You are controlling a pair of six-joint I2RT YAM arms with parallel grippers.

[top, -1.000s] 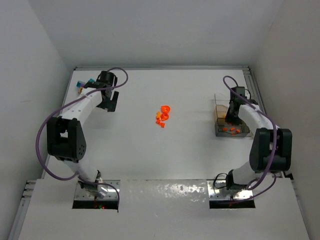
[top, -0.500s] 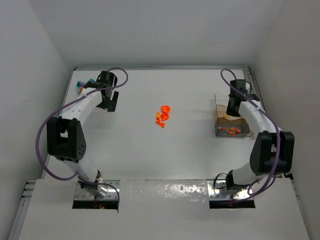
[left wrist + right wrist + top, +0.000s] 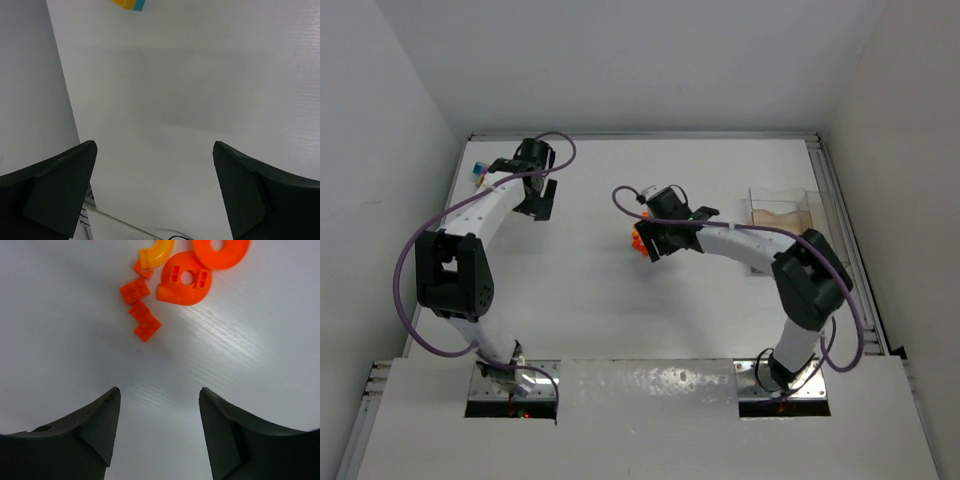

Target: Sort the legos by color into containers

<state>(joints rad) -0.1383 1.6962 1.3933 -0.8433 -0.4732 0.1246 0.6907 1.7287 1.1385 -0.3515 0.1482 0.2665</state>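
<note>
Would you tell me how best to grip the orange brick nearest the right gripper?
Probably from straight above, pinching the brick by opposite side walls: it lies flat at the near edge of the pile, with bare table beside it for the fingers.

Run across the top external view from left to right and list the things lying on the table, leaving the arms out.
yellow and teal legos → orange legos → containers
</note>
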